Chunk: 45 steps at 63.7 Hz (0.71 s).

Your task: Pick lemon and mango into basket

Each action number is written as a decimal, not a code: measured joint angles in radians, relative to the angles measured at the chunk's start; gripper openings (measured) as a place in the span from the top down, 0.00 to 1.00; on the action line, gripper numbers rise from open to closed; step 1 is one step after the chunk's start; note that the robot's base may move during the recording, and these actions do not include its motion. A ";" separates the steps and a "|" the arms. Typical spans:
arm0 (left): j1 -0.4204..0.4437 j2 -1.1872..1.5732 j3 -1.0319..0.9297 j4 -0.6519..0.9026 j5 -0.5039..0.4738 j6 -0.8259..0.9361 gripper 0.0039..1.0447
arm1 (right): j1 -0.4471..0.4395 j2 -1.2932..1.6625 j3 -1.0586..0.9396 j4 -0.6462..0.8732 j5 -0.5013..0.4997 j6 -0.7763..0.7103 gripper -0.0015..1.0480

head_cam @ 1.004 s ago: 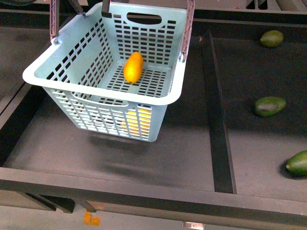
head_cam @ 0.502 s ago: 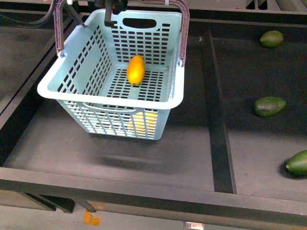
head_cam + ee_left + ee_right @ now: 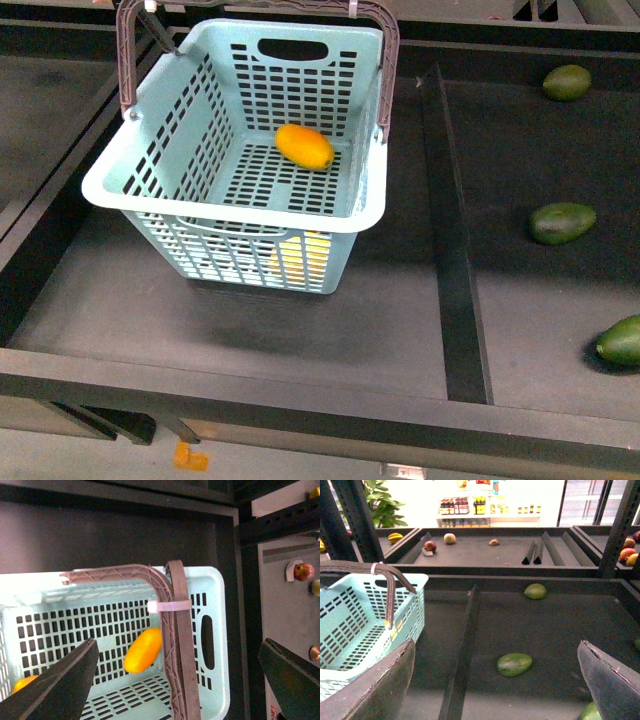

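Observation:
The light aqua basket (image 3: 135,195) stands on the dark shelf at the left, its two grey-brown handles (image 3: 385,70) raised. The orange-yellow mango (image 3: 305,146) lies on the basket floor near the back wall. A yellow fruit (image 3: 298,255), the lemon by its colour, shows through the front wall. In the left wrist view my left gripper (image 3: 179,647) is open above the basket (image 3: 220,630), its jaws either side of the handles (image 3: 175,630), over the mango (image 3: 143,650). My right gripper (image 3: 496,647) is open and empty over the neighbouring compartment.
A raised black divider (image 3: 450,230) separates the basket's compartment from the right one, where three dark green oval fruits (image 3: 562,221) lie. One of them (image 3: 514,664) lies below my right gripper. Shelf uprights and more fruit stand further back.
The basket has moved a little right and settled on the shelf. The mango has rolled right and now lies flat. The dark gripper part at the top edge has left the front view.

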 joint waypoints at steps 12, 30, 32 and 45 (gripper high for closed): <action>0.073 -0.319 -0.818 1.247 0.257 1.078 0.46 | 0.000 0.000 0.000 0.000 0.001 0.000 0.08; 0.179 -0.656 -1.449 1.657 0.353 1.516 0.97 | 0.000 0.000 0.000 0.000 0.001 0.000 0.08; 0.187 -0.684 -1.486 1.664 0.360 1.520 0.97 | 0.000 0.000 0.000 0.000 0.001 0.000 0.08; 0.232 -0.851 -1.667 1.680 0.396 1.527 0.97 | 0.000 0.000 0.000 0.000 0.001 0.000 0.08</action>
